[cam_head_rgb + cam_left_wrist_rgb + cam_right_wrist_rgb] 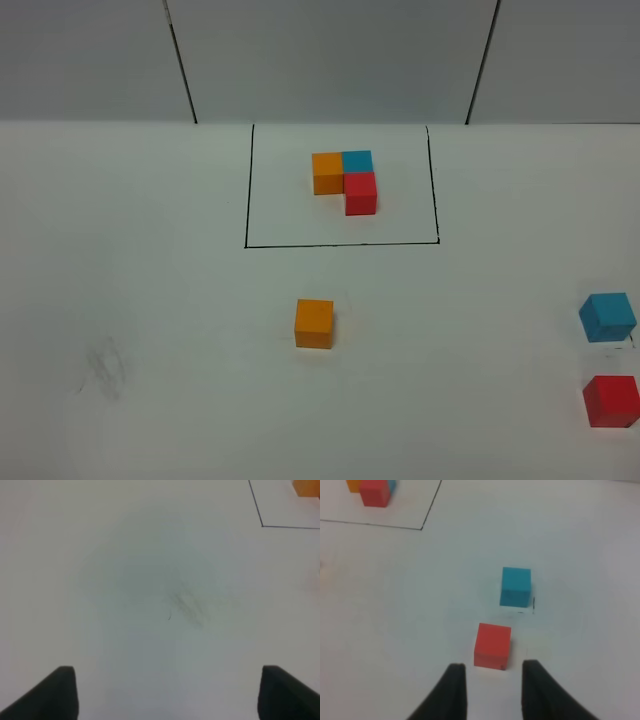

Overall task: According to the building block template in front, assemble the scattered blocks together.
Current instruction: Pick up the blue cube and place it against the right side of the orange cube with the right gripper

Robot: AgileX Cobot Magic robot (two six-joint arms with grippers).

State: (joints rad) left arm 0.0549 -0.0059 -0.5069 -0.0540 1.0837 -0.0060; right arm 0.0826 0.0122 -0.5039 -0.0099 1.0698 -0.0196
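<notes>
The template sits inside a thin black frame (247, 200) at the back middle: an orange cube (327, 172), a blue cube (357, 160) and a red cube (360, 193) joined in an L. The loose orange cube (314, 323) lies alone in front of the frame. The loose blue cube (607, 316) and loose red cube (611, 400) lie at the right edge. My right gripper (492, 690) is open, just short of the loose red cube (492, 645), with the blue cube (515, 586) beyond it. My left gripper (172, 695) is open over bare table. Neither gripper shows in the high view.
A grey smudge (105, 368) marks the white table at the front left and shows under my left gripper (187, 605). The frame's corner (262, 526) and a bit of the template's orange cube (306, 487) show in the left wrist view. A grey panelled wall (330, 60) stands behind the table.
</notes>
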